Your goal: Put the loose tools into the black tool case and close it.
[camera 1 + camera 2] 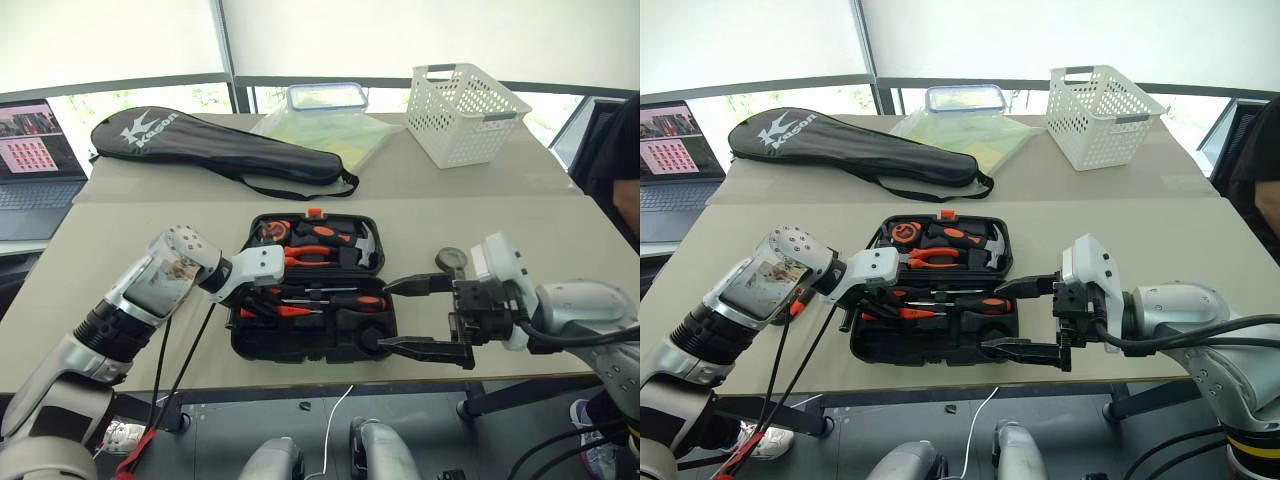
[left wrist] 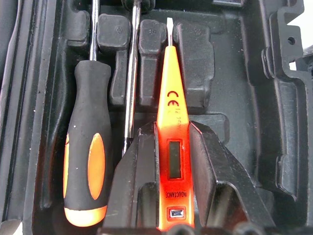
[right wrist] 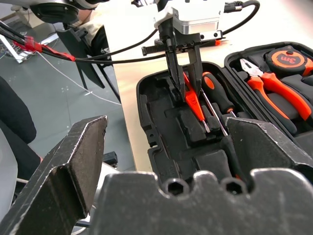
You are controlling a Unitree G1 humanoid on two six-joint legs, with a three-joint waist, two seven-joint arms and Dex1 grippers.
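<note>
The black tool case (image 1: 300, 352) lies open near the table's front edge. Its far half holds pliers (image 1: 318, 254), a hammer (image 1: 360, 243) and a tape measure (image 1: 272, 230). My left gripper (image 1: 262, 300) reaches into the near half, shut on a slim orange tester screwdriver (image 2: 173, 127) that lies along a recess. Beside it sit an orange-and-black screwdriver (image 2: 88, 147) and another's shaft (image 2: 131, 88). My right gripper (image 1: 385, 315) hovers open at the case's right end, holding nothing. A small dark tape roll (image 1: 451, 258) lies on the table right of the case.
A long black racket bag (image 1: 210, 150), a clear box with a blue lid (image 1: 327, 97) and a white basket (image 1: 465, 112) stand at the back. A laptop (image 1: 35, 160) sits far left. A person (image 1: 625, 170) is at the right edge.
</note>
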